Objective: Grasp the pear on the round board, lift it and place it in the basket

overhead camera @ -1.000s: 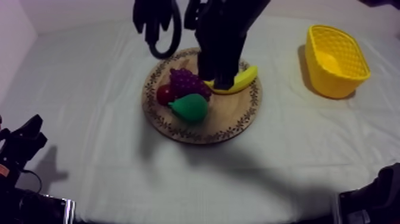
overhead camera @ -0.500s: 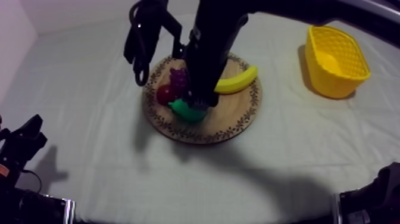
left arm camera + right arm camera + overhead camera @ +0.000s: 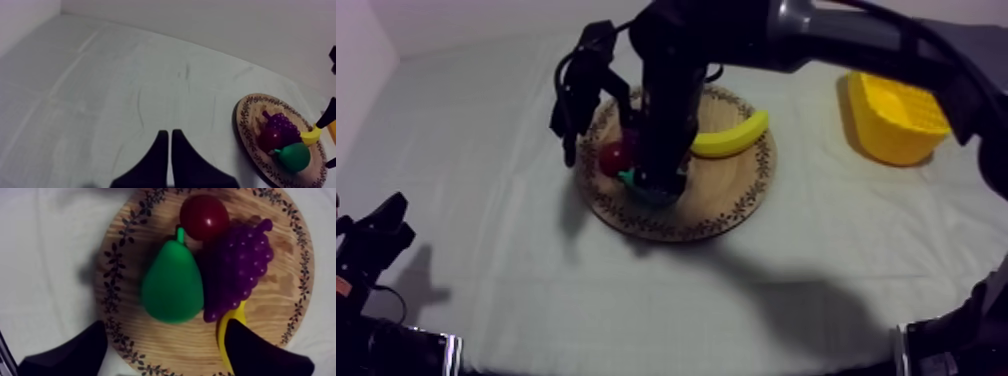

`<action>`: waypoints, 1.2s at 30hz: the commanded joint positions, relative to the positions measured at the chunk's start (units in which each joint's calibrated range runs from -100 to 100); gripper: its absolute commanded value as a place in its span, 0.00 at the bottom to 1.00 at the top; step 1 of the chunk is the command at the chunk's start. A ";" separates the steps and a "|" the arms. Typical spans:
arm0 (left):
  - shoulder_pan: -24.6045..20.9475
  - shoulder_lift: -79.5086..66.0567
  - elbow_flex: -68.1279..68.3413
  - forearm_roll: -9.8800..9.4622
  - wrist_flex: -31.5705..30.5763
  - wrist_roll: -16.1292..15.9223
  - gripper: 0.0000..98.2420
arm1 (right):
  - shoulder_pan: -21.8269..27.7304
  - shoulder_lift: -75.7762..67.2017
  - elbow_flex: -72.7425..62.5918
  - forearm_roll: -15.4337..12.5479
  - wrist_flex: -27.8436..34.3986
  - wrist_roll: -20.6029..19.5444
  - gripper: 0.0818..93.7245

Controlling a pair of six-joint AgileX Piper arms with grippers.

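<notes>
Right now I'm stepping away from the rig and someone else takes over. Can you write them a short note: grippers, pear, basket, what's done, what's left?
Left gripper: shut on nothing, low over the cloth, off to the side of the board.
Right gripper: open above the pear, one finger on each side, not gripping it.
Pear: lying on the board beside the grapes and the small red fruit.
Basket: at the right of the table, no pear in it.
Under way: the approach. Left: grip, lift, carry to the basket, release.
</notes>
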 commanded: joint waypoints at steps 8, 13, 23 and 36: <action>0.01 0.02 -0.02 -0.03 0.00 -0.01 0.00 | -0.17 4.29 0.16 0.05 -1.55 -0.63 0.74; 0.01 0.02 -0.02 -0.03 0.00 -0.01 0.00 | -0.21 6.23 0.11 0.23 -2.44 -1.09 0.73; 0.01 0.02 -0.02 -0.03 0.00 -0.01 0.00 | -0.21 10.61 -1.86 1.09 -3.97 -2.08 0.67; 0.01 0.02 -0.02 -0.03 0.00 -0.01 0.00 | -0.26 12.87 -4.36 1.80 -4.72 -3.03 0.54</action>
